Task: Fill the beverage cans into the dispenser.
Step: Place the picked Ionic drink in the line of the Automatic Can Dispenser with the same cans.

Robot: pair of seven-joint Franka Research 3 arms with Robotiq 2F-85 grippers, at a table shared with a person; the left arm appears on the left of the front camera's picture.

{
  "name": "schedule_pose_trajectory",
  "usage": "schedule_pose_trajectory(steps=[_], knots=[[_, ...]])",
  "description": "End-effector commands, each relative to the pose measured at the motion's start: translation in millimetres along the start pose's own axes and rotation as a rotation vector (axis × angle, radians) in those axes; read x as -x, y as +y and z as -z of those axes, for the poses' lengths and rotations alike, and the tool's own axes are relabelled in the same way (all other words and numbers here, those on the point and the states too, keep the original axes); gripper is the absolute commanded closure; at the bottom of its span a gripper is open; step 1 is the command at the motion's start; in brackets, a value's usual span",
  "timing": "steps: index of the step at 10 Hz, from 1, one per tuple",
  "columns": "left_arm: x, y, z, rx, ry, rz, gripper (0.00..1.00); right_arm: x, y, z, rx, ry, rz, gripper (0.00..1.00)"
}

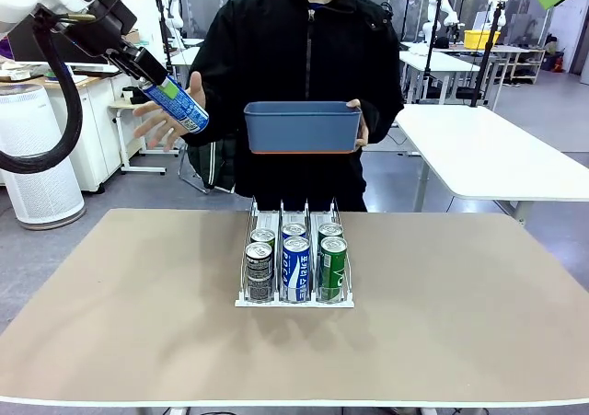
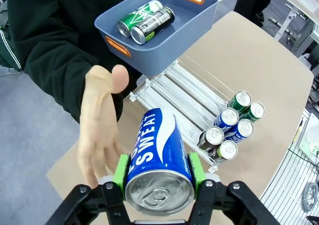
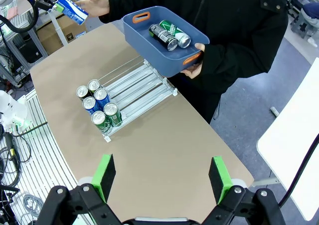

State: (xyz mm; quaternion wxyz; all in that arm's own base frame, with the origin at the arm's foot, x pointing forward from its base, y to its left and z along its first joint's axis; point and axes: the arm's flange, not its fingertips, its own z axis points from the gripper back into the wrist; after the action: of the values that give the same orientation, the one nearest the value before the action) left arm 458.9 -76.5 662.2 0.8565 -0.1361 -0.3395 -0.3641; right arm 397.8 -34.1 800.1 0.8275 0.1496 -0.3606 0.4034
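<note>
Blue bin (image 1: 302, 126) aloft over tan table (image 1: 138, 341), white air purifier (image 1: 37, 162) beyond.

"SWEAT" in white capitals runs up the blue-and-white can (image 2: 155, 150), clamped in the left gripper (image 2: 158, 171). Print on the cans (image 1: 295, 257) at the dispenser's (image 1: 294, 302) near end, and on those in the blue bin (image 2: 167, 48), is too small to read.

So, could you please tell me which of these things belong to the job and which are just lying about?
Job: blue-and-white can in the robot's left hand; dispenser; six cans in it; blue bin with two more cans, held by the person.
Lying about: white air purifier; white table behind; yellow crate.
</note>
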Motion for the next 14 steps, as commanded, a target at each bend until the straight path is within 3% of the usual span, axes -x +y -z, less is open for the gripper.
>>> schedule_pose_trajectory(steps=[1, 6, 7, 9, 14], knots=[[0.0, 0.8, -2.0, -0.004, -0.005, -0.001, 0.82, 0.3, 0.7, 0.3, 0.001, 0.002, -0.001, 0.00], [0.0, 0.8, -2.0, -0.004, -0.005, -0.001, 0.82, 0.3, 0.7, 0.3, 0.001, 0.002, -0.001, 0.00], [0.0, 0.0, 0.0, 0.000, 0.000, 0.000, 0.42, 0.3, 0.7, 0.3, 0.001, 0.002, -0.001, 0.00], [0.3, -30.7, -11.3, 0.013, 0.061, -0.009, 0.42, 0.3, 0.7, 0.3, 0.001, 0.002, -0.001, 0.00], [16.5, -103.4, -13.2, 0.066, 0.184, 0.163, 0.42, 0.3, 0.7, 0.3, 0.001, 0.002, -0.001, 0.00]])
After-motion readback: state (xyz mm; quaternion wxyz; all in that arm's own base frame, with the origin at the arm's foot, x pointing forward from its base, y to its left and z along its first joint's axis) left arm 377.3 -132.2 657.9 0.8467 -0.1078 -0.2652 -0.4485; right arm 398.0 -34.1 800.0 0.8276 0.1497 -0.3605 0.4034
